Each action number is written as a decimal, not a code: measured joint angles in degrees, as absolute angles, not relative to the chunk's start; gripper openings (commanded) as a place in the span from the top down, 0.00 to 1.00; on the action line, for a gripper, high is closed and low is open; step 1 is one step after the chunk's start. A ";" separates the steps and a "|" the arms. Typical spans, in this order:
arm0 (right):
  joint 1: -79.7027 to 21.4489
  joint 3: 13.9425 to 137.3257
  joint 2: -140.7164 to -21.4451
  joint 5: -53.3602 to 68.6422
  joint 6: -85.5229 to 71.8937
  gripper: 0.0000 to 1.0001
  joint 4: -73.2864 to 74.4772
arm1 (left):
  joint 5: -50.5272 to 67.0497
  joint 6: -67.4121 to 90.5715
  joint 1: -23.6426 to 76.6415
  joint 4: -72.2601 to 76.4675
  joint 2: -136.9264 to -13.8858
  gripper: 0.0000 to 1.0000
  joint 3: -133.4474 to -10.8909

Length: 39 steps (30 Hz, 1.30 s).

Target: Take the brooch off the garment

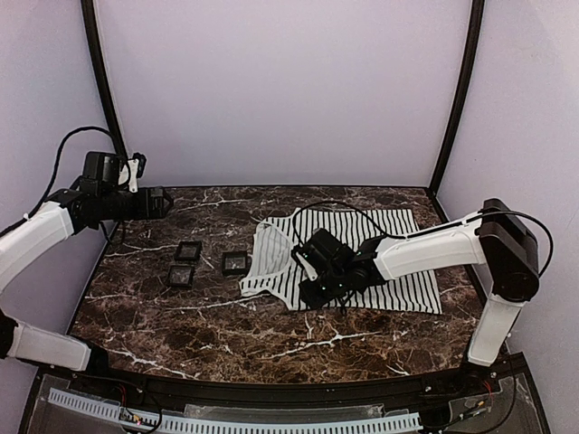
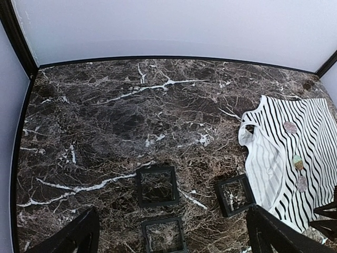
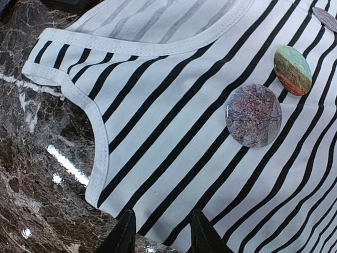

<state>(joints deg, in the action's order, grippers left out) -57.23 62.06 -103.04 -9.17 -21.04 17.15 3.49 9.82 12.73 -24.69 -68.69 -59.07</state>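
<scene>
One garment (image 1: 407,285), white with thin black stripes and plain white edging, lies flat on the dark marble worktop (image 1: 271,334), right of centre in the top view. Three round brooches are pinned to it. In the right wrist view they run in a diagonal line towards the upper right corner. The grey-purple brooch (image 3: 253,115) is lowest, and the green-and-orange brooch (image 3: 293,70) is just beside it. The third brooch (image 3: 326,18) is cut by the frame edge.

Three small black boxes lie on the worktop left of the garment, apart from one another: the upper box (image 1: 188,251), the lower box (image 1: 181,276) and the right box (image 1: 235,263), which is nearest the garment. Each is a square black frame, and the marble pattern shows inside it.

There are two arms. The right hand (image 3: 162,213) hovers over the garment near its white-edged lower border. Its fingers are a little apart with only striped cloth between them, and it is clear of all three brooches. The left hand (image 2: 172,211) is raised at the upper left of the top view, well away from the garment. Its fingers are spread wide and grip nothing.
</scene>
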 measured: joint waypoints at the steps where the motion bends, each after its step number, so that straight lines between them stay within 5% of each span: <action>1: -57.25 62.06 -103.07 -9.52 -21.37 0.70 17.23 | 3.36 9.80 12.73 -24.71 -68.66 0.01 -59.07; 12: -57.30 61.95 -105.06 -10.55 -23.05 0.77 17.26 | 3.31 9.80 12.73 -24.86 -68.66 0.01 -59.07; 25: -57.34 59.72 -105.19 -11.40 -25.32 1.00 15.77 | 3.29 9.80 12.73 -24.88 -68.66 0.01 -59.07; 39: -58.57 52.27 -100.01 -7.55 -28.64 1.00 11.73 | 2.96 9.80 12.73 -24.91 -68.66 0.01 -59.07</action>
